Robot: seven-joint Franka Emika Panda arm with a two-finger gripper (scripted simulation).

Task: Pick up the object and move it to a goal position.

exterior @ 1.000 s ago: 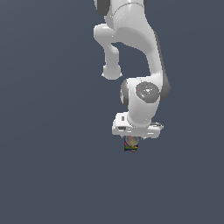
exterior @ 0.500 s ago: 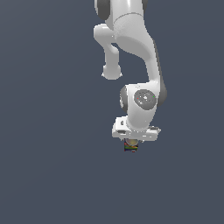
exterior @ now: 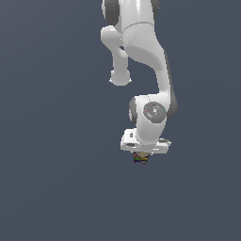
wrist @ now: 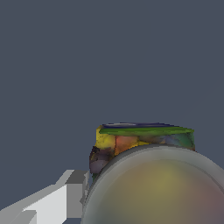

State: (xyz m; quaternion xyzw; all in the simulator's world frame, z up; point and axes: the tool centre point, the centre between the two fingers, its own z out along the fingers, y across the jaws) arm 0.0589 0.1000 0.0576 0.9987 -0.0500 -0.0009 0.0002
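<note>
The object [exterior: 140, 158] is a tiny can with a dark body and red, yellow and green bands. In the exterior view it stands right under the white hand of my arm, mostly hidden by it. My gripper [exterior: 141, 159] is down around the can, which still stands on the grey floor. In the wrist view the can [wrist: 144, 166] fills the near field: round grey-tan top, coloured bands behind it. One white finger [wrist: 70, 197] shows pressed beside it. The other finger is hidden.
The white arm [exterior: 141, 61] rises from the hand to the top of the exterior view. A plain dark grey floor [exterior: 56, 188] lies all around. No goal marker shows.
The arm's wrist joint has sunk a little lower in the exterior view; the hand and the can have barely moved.
</note>
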